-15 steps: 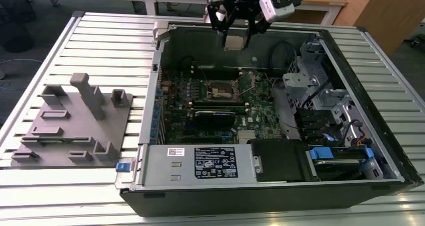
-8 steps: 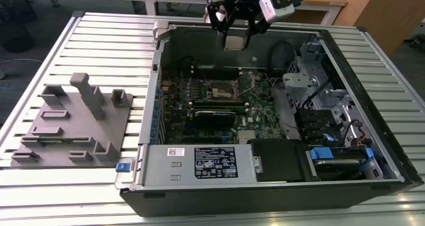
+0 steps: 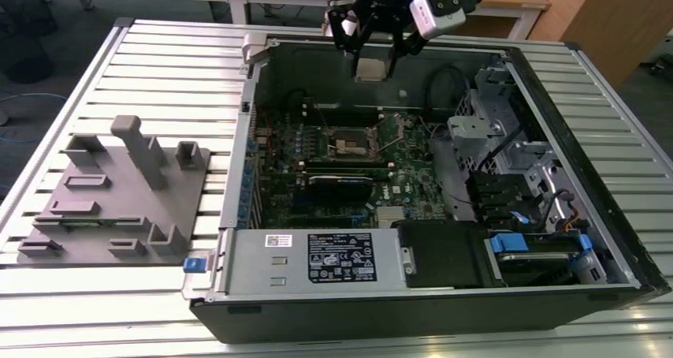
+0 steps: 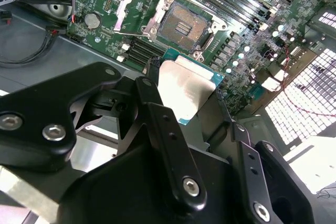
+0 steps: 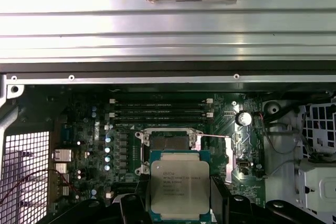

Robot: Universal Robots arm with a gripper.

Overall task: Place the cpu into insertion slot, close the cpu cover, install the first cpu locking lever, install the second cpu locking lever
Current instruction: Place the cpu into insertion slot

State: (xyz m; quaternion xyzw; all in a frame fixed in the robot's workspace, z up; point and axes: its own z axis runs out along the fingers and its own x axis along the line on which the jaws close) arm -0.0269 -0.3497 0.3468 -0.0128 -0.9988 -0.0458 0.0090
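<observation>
Here's the slatted metal bench, and on it the open computer case lies on its side, so the green circuit board faces up at the arm. The gripper hangs high over the case, near the wall farthest from the exterior camera. Its fingers are clamped on two opposite edges of the cpu. I'd call that an edge hold that keeps the underside free and the chip flat. The chip is small and square, with a printed silvery-grey metal top and a green rim, and it is well above the board. Below it the insertion slot sits bare and dark in the middle. The cpu cover is swung open beside it, which leaves the socket uncovered.
</observation>
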